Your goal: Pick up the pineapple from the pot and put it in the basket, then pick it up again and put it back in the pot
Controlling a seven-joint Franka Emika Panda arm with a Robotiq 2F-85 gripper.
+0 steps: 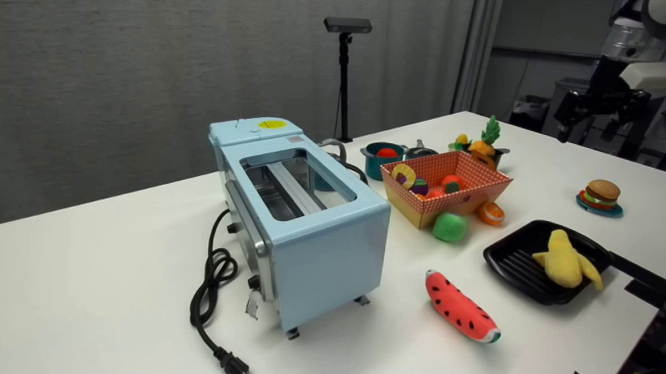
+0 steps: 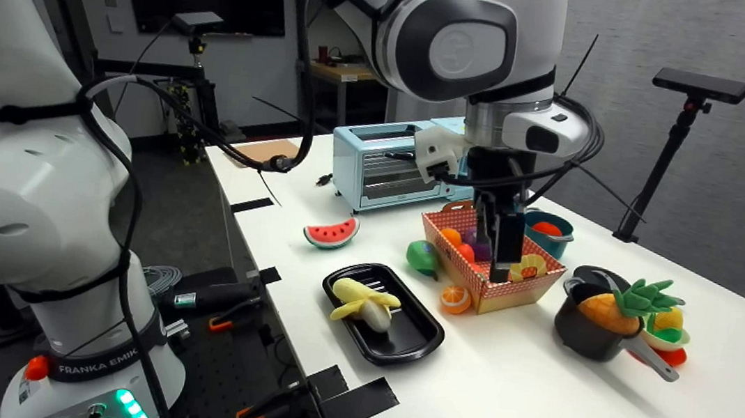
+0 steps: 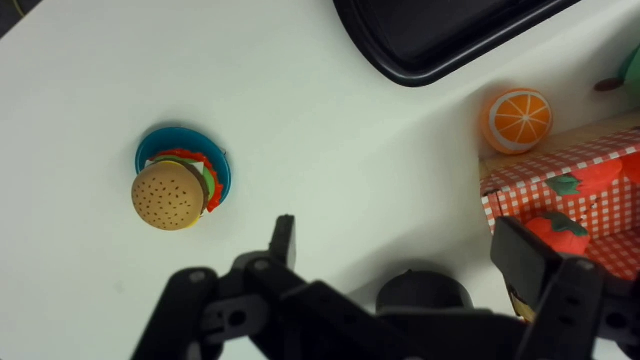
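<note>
The pineapple, with a yellow-orange body and green crown, sits tilted in the dark pot in both exterior views: pineapple (image 2: 607, 313), pot (image 2: 584, 337); pineapple (image 1: 482, 148), pot (image 1: 498, 159). In the wrist view, the dark pot (image 3: 422, 291) shows partly behind my gripper, and the pineapple is hidden. The red-checked basket (image 2: 513, 299) holds several toy fruits; it also shows in an exterior view (image 1: 461, 206) and at the right of the wrist view (image 3: 545, 175). My gripper (image 3: 392, 225) is open and empty, above the table between the basket and the hamburger; exterior views show it raised (image 1: 585, 133), (image 2: 502, 269).
A black tray (image 2: 423, 344) holds a yellow banana (image 2: 368, 307). An orange slice (image 2: 455, 300) and a green fruit (image 2: 422, 257) lie beside the basket. A hamburger (image 3: 167, 195), watermelon slice (image 1: 462, 308), blue toaster (image 1: 330, 254) and teal pot (image 1: 374, 165) stand around. A small bowl (image 2: 670, 339) is by the dark pot.
</note>
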